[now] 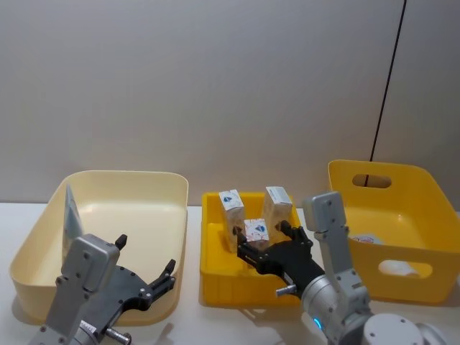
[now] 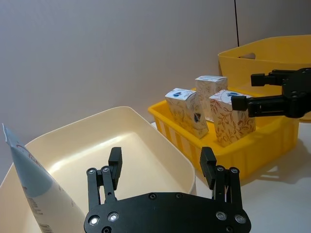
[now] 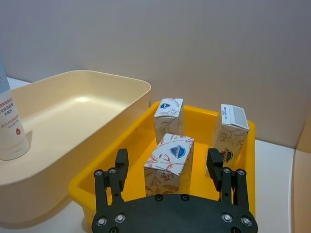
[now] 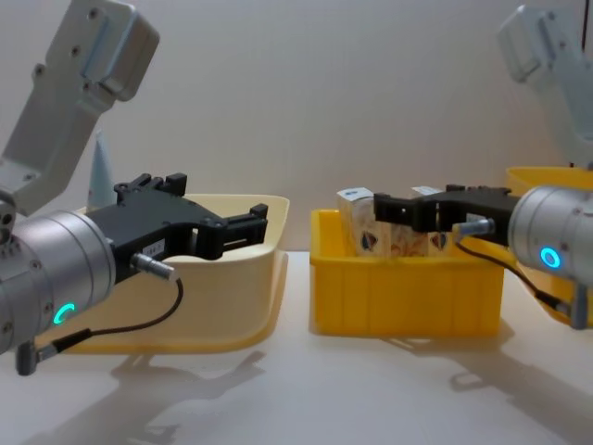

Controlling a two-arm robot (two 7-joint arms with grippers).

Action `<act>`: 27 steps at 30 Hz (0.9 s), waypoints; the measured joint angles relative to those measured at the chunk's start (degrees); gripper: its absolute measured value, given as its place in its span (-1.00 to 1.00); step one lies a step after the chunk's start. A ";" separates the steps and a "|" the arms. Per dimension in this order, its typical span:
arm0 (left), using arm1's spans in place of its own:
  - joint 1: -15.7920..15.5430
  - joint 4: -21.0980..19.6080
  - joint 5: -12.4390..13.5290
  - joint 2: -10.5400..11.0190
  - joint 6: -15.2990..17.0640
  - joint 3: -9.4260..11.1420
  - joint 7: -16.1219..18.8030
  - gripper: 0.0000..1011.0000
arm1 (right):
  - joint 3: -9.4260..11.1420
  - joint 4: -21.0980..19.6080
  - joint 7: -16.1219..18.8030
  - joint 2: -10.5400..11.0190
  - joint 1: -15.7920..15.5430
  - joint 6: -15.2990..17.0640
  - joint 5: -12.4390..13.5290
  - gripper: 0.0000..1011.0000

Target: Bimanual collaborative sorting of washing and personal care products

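Right now the right gripper point(image 3: 167, 167) is hovering with its fingers point(image 3: 121, 161) apart on either side of the nearest white carton point(image 3: 169, 157), which is standing in the small yellow bin point(image 1: 215, 269) with two more cartons point(image 3: 168, 116) behind it. I judge the step in hand to be grasping that near carton. To do it well, the fingers should be moving forward evenly along both flat sides, staying clear of the bin wall and the neighbouring cartons, and closing gently so the card is not crushing. The left gripper point(image 2: 161, 165) is waiting, fingers spread and empty, over the cream bin point(image 1: 144, 180), where a light-blue tube point(image 2: 34, 189) is leaning in the corner. The large yellow bin point(image 1: 424, 187) is sitting to the right.
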 joint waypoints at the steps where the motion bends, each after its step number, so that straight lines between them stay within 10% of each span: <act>1: 0.00 0.00 0.00 0.00 0.00 0.00 0.00 0.98 | -0.08 0.35 -0.04 -0.20 0.26 0.06 -0.13 0.98; 19: 0.00 0.00 0.00 0.00 0.00 0.00 0.00 0.98 | -0.84 8.22 -1.23 -3.39 4.35 -0.19 -2.29 0.98; 27: 0.00 0.00 0.00 0.00 0.00 0.00 0.00 0.98 | -0.94 9.84 -1.63 -4.13 5.16 -0.55 -2.83 0.68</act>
